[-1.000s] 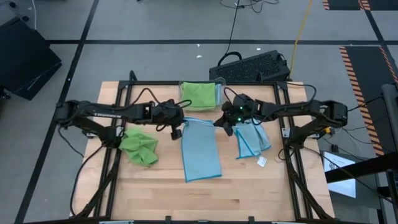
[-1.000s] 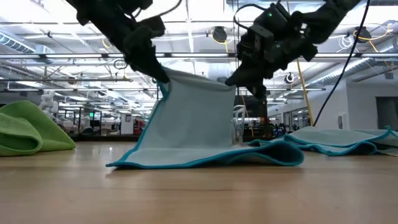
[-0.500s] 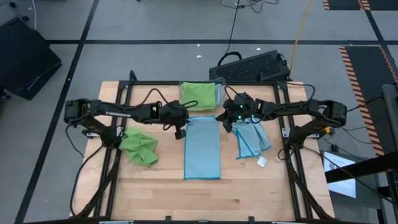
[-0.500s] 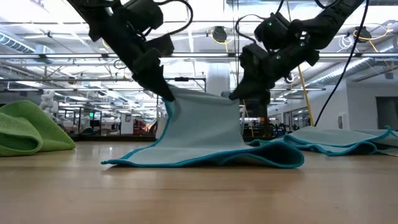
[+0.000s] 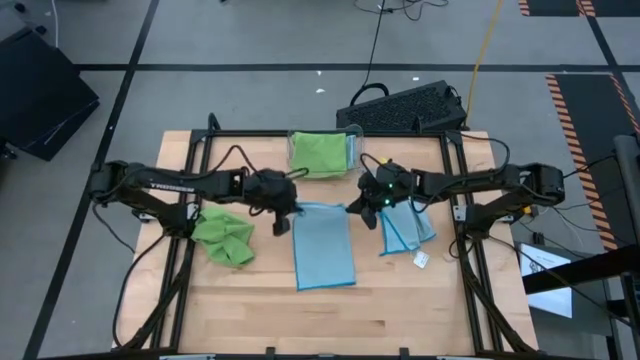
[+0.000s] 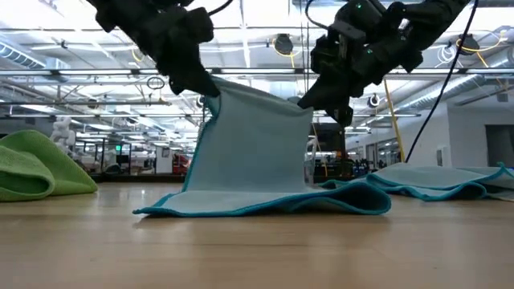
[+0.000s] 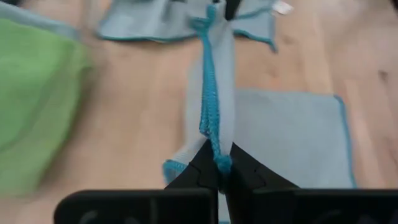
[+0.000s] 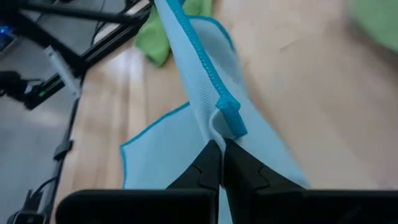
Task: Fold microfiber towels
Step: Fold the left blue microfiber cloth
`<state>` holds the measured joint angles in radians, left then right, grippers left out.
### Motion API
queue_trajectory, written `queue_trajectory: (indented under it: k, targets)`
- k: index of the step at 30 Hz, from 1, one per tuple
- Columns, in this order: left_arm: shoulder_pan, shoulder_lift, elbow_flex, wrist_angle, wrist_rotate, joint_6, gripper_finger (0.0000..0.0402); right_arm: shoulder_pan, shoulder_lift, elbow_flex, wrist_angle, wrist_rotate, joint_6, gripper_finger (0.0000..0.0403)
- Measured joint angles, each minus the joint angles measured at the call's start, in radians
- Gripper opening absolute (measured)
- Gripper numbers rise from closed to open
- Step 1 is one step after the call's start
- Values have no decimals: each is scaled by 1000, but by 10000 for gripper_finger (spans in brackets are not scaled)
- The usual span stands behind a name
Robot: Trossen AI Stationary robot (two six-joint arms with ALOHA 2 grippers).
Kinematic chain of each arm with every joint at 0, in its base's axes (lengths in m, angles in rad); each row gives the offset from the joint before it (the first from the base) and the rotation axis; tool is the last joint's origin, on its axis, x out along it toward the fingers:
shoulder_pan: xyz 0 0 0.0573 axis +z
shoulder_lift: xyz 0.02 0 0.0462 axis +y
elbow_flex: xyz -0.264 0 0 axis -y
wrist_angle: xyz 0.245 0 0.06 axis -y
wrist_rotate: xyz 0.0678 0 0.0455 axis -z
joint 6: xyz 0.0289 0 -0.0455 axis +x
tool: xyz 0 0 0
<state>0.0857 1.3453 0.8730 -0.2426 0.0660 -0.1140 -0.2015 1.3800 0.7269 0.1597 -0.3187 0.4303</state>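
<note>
A light blue towel (image 5: 323, 248) lies mid-table with its near part flat on the wood and its far edge raised (image 6: 253, 92). My left gripper (image 5: 283, 218) is shut on the towel's far left corner and my right gripper (image 5: 362, 212) on its far right corner. Both also show in the low view, the left (image 6: 205, 90) and the right (image 6: 323, 100). A crumpled lime green towel (image 5: 225, 237) lies on the table to the left. More light blue towels (image 5: 405, 225) lie in a heap to the right. My left gripper pinches the towel's far left corner at its teal hem (image 7: 217, 163) between the two fingers, coming from above and the left. The corner is lifted and the cloth slopes down to the table. My right gripper pinches the far right corner at its hem (image 8: 227, 118) between the two fingers, coming from above and the right. The raised edge (image 6: 257, 90) runs nearly straight between the two grippers.
A clear bin (image 5: 352, 150) holding a green towel (image 5: 320, 152) stands at the table's far edge, just behind the grippers. A small white tag (image 5: 421, 259) lies near the right heap. Bare wood (image 5: 330, 315) lies toward the near edge.
Both grippers came slightly toward the near edge, keeping hold. The towel's far edge is now slightly nearer, at about the same height. Its near part has stayed flat on the table.
</note>
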Motion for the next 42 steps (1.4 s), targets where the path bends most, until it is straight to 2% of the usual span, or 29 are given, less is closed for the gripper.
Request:
queue_trajectory:
  k: [5, 18, 24, 30, 33, 36, 42]
  targets:
    - [-91, 37, 0, -54, 1, 8, 5, 56, 5, 0, -21, 3, 39, 4]
    - [-268, 83, 1, -27, -68, -130, 5, 232, 5, 2, -59, 5, 225, 4]
    - [-324, 160, 1, 58, -71, -154, 13, 271, 5, 1, -78, 10, 265, 4]
    - [-346, 201, 2, 76, -96, -199, 8, 333, 4, -14, -88, 109, 263, 4]
    - [-350, 198, 1, 65, -120, -204, 16, 368, 6, -36, -49, 163, 286, 4]
    - [-352, 200, 0, 48, -141, -199, 15, 390, 8, -69, 26, 174, 320, 4]
    - [-336, 151, 0, 33, -266, -207, 9, 405, 6, -115, 124, 252, 374, 4]
